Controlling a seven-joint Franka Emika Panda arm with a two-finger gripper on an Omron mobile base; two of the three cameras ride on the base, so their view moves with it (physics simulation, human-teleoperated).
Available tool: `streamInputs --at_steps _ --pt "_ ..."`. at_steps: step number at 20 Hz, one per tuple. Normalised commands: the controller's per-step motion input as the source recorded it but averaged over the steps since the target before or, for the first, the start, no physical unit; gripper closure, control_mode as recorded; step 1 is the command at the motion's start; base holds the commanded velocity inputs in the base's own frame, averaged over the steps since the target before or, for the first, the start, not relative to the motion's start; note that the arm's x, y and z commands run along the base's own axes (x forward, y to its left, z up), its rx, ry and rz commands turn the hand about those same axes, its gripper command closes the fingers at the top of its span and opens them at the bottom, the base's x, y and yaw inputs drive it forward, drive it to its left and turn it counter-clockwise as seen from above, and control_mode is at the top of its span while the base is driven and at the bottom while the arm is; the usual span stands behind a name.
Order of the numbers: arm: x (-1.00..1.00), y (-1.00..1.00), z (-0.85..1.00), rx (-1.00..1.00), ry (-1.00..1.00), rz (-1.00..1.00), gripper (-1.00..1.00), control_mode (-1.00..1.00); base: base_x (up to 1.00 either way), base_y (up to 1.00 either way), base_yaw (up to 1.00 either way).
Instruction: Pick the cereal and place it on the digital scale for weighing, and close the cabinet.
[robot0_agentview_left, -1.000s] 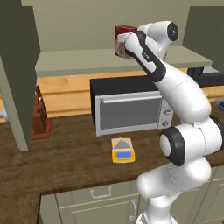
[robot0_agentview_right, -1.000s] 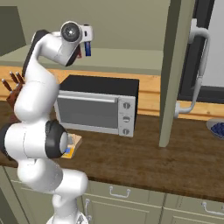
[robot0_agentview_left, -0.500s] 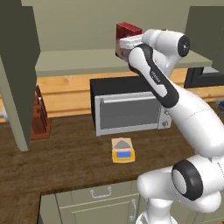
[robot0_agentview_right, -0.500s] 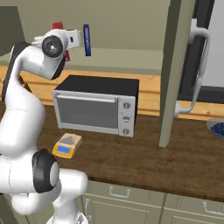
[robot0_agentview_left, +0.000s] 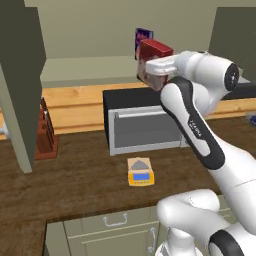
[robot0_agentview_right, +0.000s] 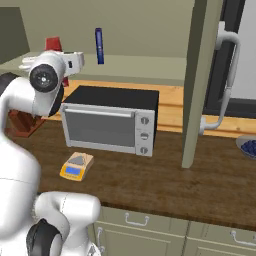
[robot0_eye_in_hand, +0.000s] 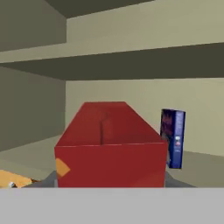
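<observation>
- Gripper (robot0_agentview_left: 150, 75): mine, pinched on the cereal (robot0_agentview_left: 156, 50), high over the microwave (robot0_agentview_left: 142, 127).
- Hand view: cereal's red top close ahead; blue box (robot0_eye_in_hand: 173, 138) at 3 o'clock, apart, upright on the cabinet (robot0_eye_in_hand: 131, 65) shelf.
- Left base view: digital scale (robot0_agentview_left: 140, 171) on counter (robot0_agentview_left: 75, 185) at 6 o'clock of the microwave, bare wood around.
- Cabinet doors open.

Left base view: behind and left of gripper (robot0_agentview_left: 150, 70), facing forward and down. Right base view: same from the right. Shared below gripper: microwave (robot0_agentview_left: 142, 127), digital scale (robot0_agentview_right: 76, 166). Hand view: close along gripper, facing cereal (robot0_eye_in_hand: 109, 144) in front of cabinet (robot0_eye_in_hand: 131, 61).
</observation>
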Motion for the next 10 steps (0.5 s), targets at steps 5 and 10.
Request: streamInputs --at_steps 5,10 --pt "-0.72 -0.30 -0.15 0.00 0.24 0.22 1.00 -1.00 0.00 0.00 0.00" --pt "-0.52 -0.03 -0.34 -0.06 0.05 0.30 1.00 -1.00 0.00 0.00 0.00"
